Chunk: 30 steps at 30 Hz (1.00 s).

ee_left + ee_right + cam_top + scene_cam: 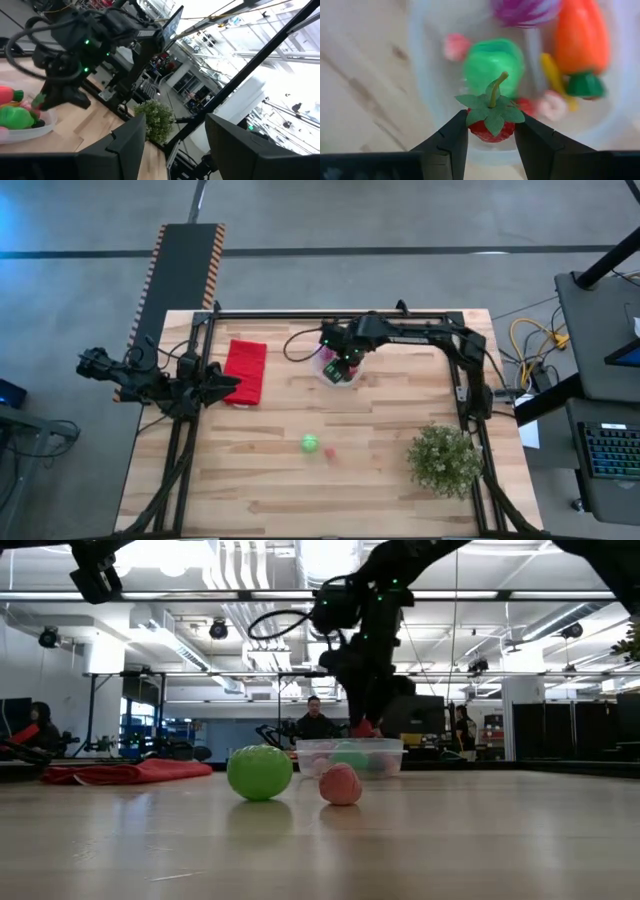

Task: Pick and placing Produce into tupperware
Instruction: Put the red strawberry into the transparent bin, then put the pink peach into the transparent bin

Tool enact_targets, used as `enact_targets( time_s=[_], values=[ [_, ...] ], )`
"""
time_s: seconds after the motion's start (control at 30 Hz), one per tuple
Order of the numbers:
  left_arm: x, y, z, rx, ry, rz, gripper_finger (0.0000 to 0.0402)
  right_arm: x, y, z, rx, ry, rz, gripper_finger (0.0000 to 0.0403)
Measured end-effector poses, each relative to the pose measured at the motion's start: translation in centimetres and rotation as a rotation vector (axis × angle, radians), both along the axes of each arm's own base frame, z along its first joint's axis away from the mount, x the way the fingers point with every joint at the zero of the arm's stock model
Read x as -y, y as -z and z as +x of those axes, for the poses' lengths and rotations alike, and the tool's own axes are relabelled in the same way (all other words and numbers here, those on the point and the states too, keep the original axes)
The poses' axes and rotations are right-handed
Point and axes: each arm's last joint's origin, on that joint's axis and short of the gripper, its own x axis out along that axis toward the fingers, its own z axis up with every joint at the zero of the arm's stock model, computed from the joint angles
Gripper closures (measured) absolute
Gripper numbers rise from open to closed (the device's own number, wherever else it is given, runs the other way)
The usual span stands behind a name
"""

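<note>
- Holding a small red toy strawberry with green leaves [490,122], my right gripper [490,131] is clamped on it, right over the round clear plastic tupperware [327,373] on the wooden bench [250,480].
- I should let go only once it is low and centred, so it lands beside the orange carrot [581,37].
- My left gripper [172,145] waits open near the folded red cloth [245,370].
- A green ball [310,443] and a pink piece [330,451] sit mid-bench.
- From above, the arm hides most of the tupperware.

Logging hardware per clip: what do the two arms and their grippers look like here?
Both arms are dark, jointed and slim, mounted on a black frame around the wooden table. The right gripper has two broad, flat dark fingers; small green lights glow on its wrist housing, and a black cable loops off it. The left gripper is equally dark, with no markings visible.
</note>
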Motion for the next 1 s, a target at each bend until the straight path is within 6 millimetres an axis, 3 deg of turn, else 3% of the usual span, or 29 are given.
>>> enact_targets(
  time_s=[0.23,0.57,1.0],
  values=[
    [0.0,0.0,0.0,0.001,0.000,0.000,0.0210,0.4,0.8,1.8,-0.026,-0.023,0.013,0.0266],
    [0.0,0.0,0.0,-0.002,0.005,0.002,0.0210,0.5,2.2,2.7,-0.173,-0.075,0.027,0.0262],
    [0.0,0.1,0.0,-0.007,0.009,0.013,0.0210,-1.5,-0.1,3.5,-0.178,-0.097,-0.049,0.0150]
  ],
)
